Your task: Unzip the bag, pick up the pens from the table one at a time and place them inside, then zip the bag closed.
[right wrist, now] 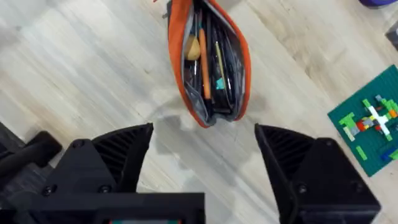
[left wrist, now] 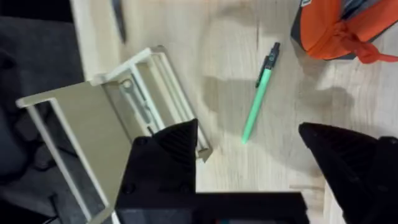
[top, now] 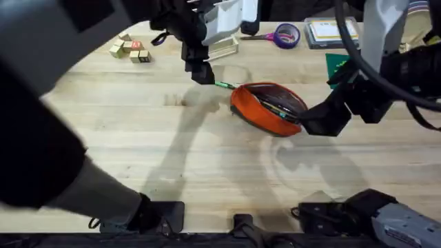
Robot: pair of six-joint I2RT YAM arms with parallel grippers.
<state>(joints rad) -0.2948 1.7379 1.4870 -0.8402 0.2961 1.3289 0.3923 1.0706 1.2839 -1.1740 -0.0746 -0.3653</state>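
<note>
The orange bag (top: 265, 110) lies unzipped at the middle of the table (top: 138, 138), with several pens (right wrist: 208, 68) showing inside its gaping mouth (right wrist: 176, 37). One bright green pen (top: 224, 85) with a dark end lies on the wood just beyond the bag's left tip. My left gripper (top: 201, 72) hovers over that pen, open; in the left wrist view the pen (left wrist: 260, 93) lies ahead of the gap between the fingers (left wrist: 165, 155), touching neither. At the bag's right end my right gripper (top: 313, 122) stands open, the bag just in front of its fingers (right wrist: 118, 155).
A pale wooden box (left wrist: 124, 106) sits close beside the left gripper at the table's far edge. Small wooden blocks (top: 131, 49) lie far left. Purple-handled scissors (top: 286, 34), a flat tray (top: 331, 31) and a green brick plate (right wrist: 370, 124) are at the far right.
</note>
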